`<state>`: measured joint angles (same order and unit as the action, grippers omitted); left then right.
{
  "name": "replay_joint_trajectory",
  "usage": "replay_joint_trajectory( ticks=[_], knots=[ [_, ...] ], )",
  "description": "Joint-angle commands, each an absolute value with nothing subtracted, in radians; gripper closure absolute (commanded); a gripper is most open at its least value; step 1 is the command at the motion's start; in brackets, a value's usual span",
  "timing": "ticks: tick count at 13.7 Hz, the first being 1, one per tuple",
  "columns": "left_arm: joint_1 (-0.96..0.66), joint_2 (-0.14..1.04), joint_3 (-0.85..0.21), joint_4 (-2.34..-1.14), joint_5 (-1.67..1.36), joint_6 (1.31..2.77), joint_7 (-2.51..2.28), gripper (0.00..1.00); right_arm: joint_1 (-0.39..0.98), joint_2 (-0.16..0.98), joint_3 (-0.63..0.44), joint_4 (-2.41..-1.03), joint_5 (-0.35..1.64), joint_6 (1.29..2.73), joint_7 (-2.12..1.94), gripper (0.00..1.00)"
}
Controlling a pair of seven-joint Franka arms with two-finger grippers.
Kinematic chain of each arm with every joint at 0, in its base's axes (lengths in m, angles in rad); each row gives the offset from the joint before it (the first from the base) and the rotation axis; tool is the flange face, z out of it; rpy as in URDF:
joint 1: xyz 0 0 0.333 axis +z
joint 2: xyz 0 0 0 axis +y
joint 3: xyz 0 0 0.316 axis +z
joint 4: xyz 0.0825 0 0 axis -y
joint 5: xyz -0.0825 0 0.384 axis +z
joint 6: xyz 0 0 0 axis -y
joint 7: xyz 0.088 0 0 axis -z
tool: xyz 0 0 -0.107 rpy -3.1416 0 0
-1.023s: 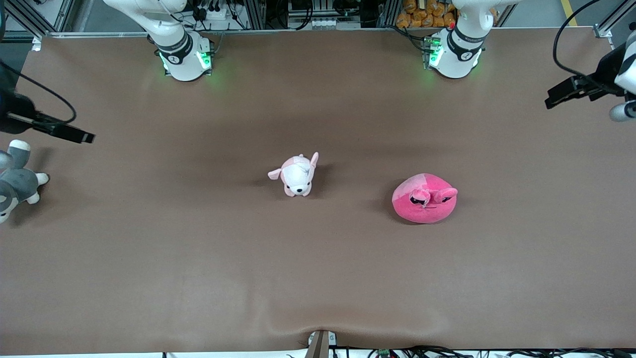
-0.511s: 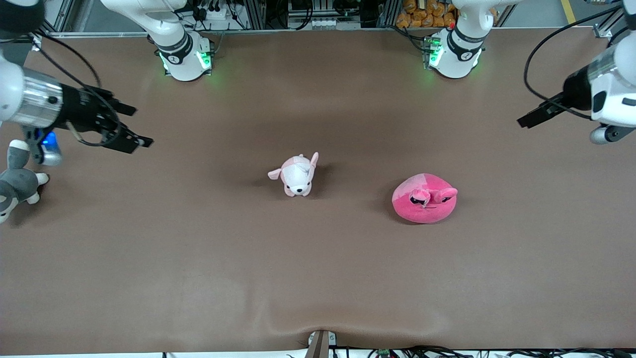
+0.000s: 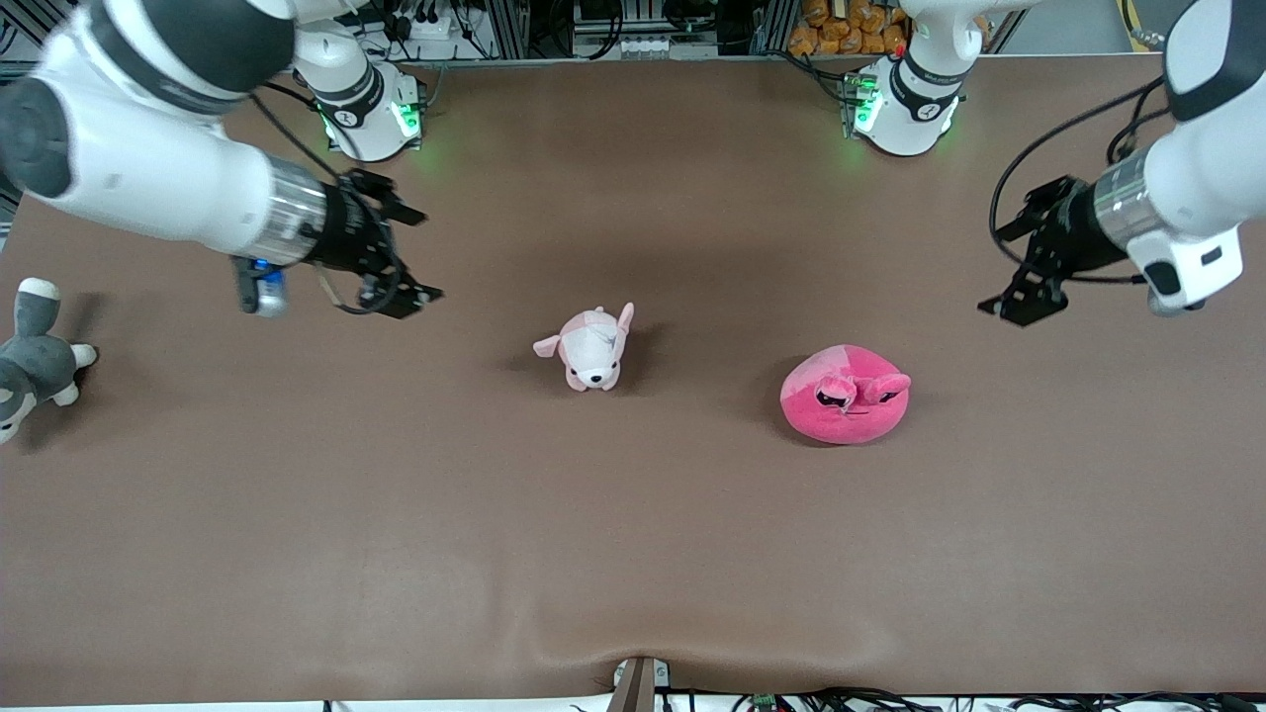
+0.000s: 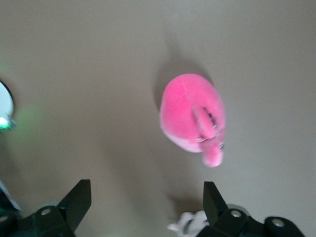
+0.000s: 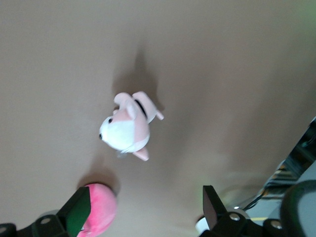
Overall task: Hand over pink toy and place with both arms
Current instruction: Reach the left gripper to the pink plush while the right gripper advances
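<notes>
The pink toy [image 3: 844, 400] lies on the brown table, toward the left arm's end of the middle. It is a round hot-pink plush with two stalked black eyes. My left gripper [image 3: 1011, 265] hangs open and empty in the air over the table, between the toy and the left arm's end. In the left wrist view the toy [image 4: 190, 116] shows ahead of the open left gripper [image 4: 146, 195]. My right gripper [image 3: 410, 255] is open and empty over the table toward the right arm's end. In the right wrist view the toy [image 5: 101, 205] shows beside one finger of the open right gripper [image 5: 145, 202].
A small pale pink-and-white plush dog [image 3: 590, 348] lies at the table's middle, beside the pink toy; it also shows in the right wrist view [image 5: 128, 129]. A grey-and-white plush animal [image 3: 30, 361] lies at the right arm's end. The table cover [image 3: 633, 554] has a ripple at its near edge.
Both arms have swung in from the table's ends toward the middle, and both grippers now hang over the table. The toys have not moved.
</notes>
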<state>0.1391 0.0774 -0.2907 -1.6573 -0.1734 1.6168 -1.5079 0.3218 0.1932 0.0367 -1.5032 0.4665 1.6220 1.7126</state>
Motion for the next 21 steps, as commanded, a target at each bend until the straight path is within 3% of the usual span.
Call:
replay_joint_trajectory(
  ticks=[1, 3, 12, 19, 21],
  knots=[
    [0.141, 0.129, -0.296, -1.652, -0.239, 1.705, -1.704, 0.00, 0.369, 0.227, 0.026, -1.491, 0.518, 1.719, 1.842, 0.00],
    [0.144, 0.150, -0.296, -1.673, -0.245, 1.765, -1.785, 0.00, 0.415, 0.255, 0.025, -1.491, 0.518, 1.787, 1.911, 0.00],
    [0.126, 0.182, -0.301, -1.948, -0.295, 2.173, -1.907, 0.00, 0.425, 0.261, 0.025, -1.493, 0.518, 1.792, 1.922, 0.00],
    [0.084, 0.262, -0.301, -2.023, -0.285, 2.296, -1.898, 0.00, 0.462, 0.281, 0.025, -1.497, 0.515, 1.812, 1.954, 0.00],
    [0.083, 0.281, -0.301, -2.025, -0.284, 2.319, -1.896, 0.08, 0.463, 0.287, 0.025, -1.496, 0.515, 1.813, 1.954, 0.00]
  ],
)
